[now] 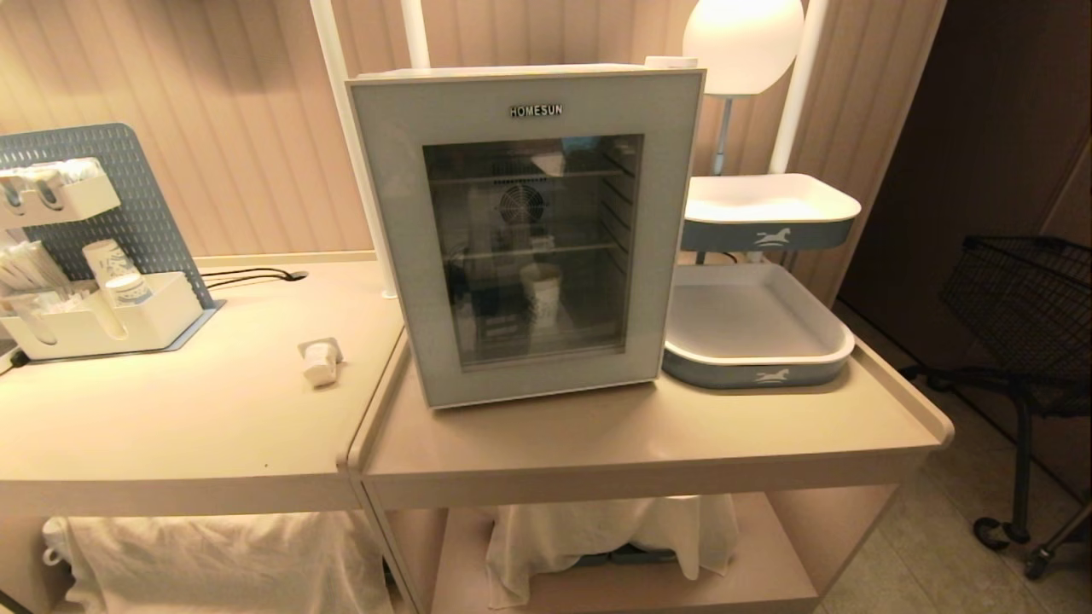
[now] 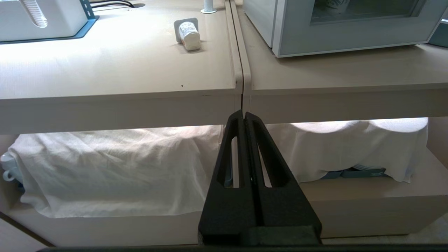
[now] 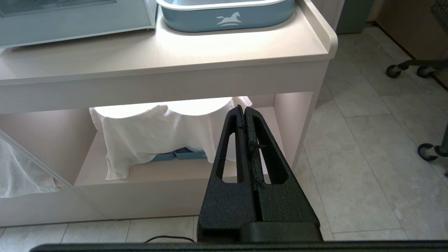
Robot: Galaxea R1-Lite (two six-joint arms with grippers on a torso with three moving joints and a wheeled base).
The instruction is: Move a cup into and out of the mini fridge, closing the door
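1. The left gripper point(image 2: 244, 113) is seen nearest, fingers pressed together and empty, held low before the bench point(image 2: 140, 70) edge.
2. Above and beyond it, the cup point(image 1: 543, 292) is seen inside the mini fridge point(image 1: 529, 230), behind the closed door point(image 1: 401, 256).
3. The right gripper point(image 3: 244, 108) is likewise closed, holding nothing, below the blue tray point(image 3: 227, 15).

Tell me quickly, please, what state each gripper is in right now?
Left gripper: shut, holding nothing, low in front of the counter's edge.
Right gripper: shut, holding nothing, low in front of the lower shelf.
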